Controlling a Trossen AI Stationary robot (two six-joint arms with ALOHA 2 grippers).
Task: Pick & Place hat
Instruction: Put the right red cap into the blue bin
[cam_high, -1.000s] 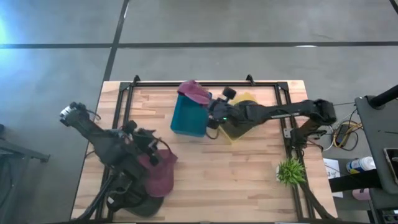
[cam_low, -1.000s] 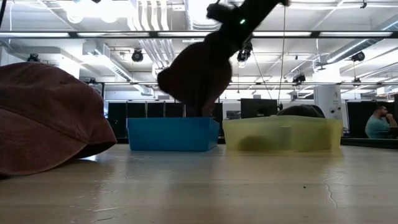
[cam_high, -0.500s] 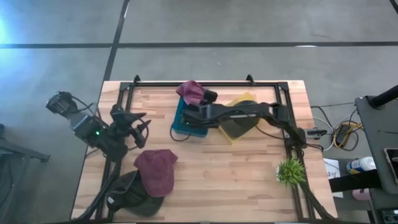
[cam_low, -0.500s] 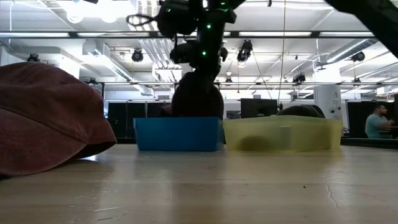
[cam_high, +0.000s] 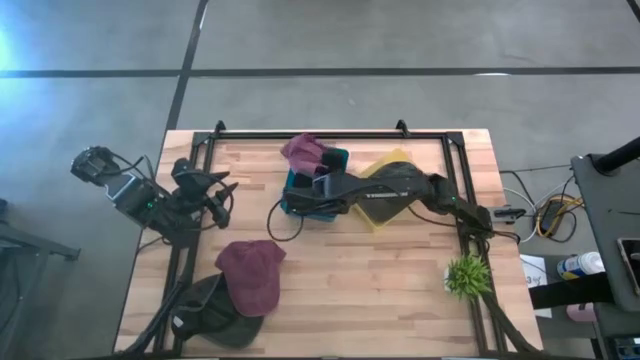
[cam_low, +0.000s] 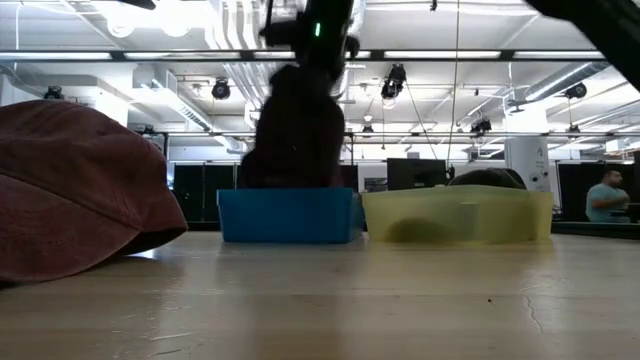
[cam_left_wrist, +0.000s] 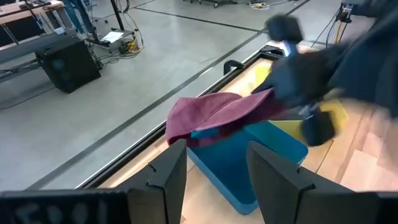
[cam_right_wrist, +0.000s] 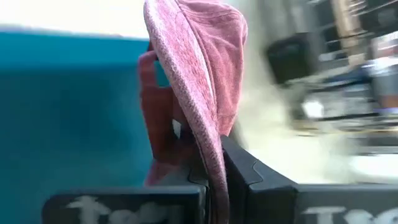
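A pink hat is held pinched between the closed fingers of the right end effector, above the blue bin near the far side of the bench; in the right wrist view the brim is seen clamped between the two dark fingers. The hat hangs partly over the bin's far rim. A yellow bin stands just beside the blue one. The left end effector is held with its fingers spread and nothing between them, at the bench's left edge. A maroon cap and a dark cap lie near the front left corner.
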